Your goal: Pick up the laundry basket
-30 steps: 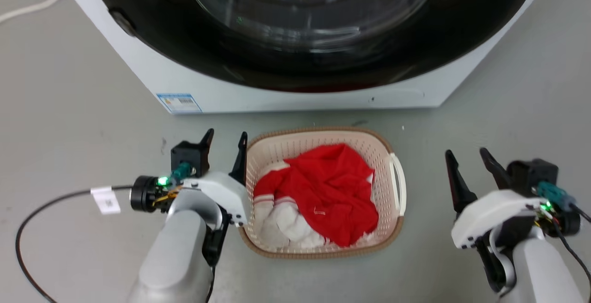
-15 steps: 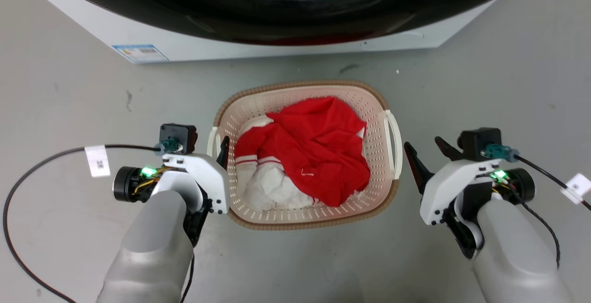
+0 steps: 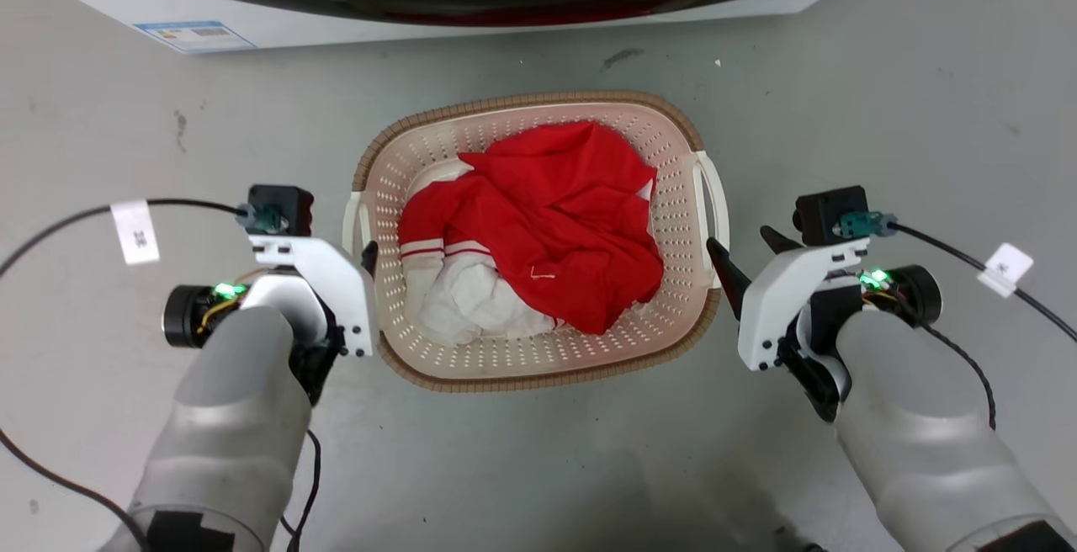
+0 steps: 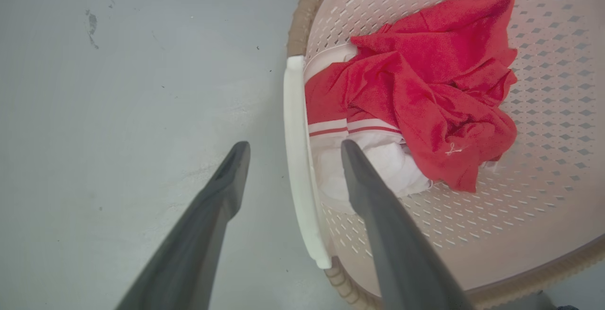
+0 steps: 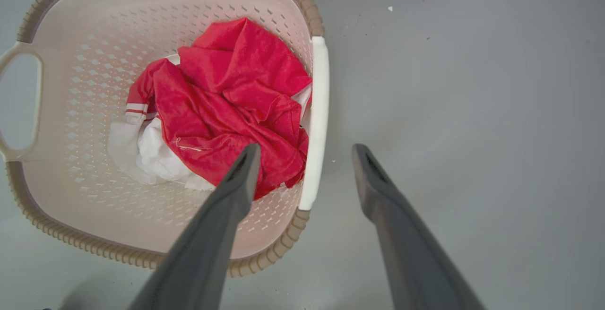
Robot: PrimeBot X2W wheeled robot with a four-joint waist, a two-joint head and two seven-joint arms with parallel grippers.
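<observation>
Head view: I am looking down on the laundry basket (image 3: pixel 522 377), which is sitting upright on the grey floor (image 3: pixel 538 468). The washing machine (image 3: pixel 92 7) is standing just beyond the basket's far rim, apart from it. Inside the basket a crumpled red garment (image 3: pixel 555 215) is lying partly over a white cloth (image 3: pixel 471 304) that is resting against the basket's left wall.

Left claw (image 3: pixel 363 256) is hanging at the basket's left side with its fingers apart and holding nothing. Left wrist view is showing the white left handle (image 4: pixel 298 159) running between the two fingers, with one finger outside the basket over the floor and the other inside it over the white cloth. I am not able to tell whether either finger is touching the handle.

Right claw (image 3: pixel 739 239) is hanging at the basket's right side, also apart and holding nothing. Right wrist view is showing the white right handle (image 5: pixel 316 121) lying between its fingers. One finger is reaching over the red garment inside the basket and the other is pointing over the floor outside it. In the head view the tip nearer the basket is sitting just beside the right handle, and I am unable to confirm contact.
</observation>
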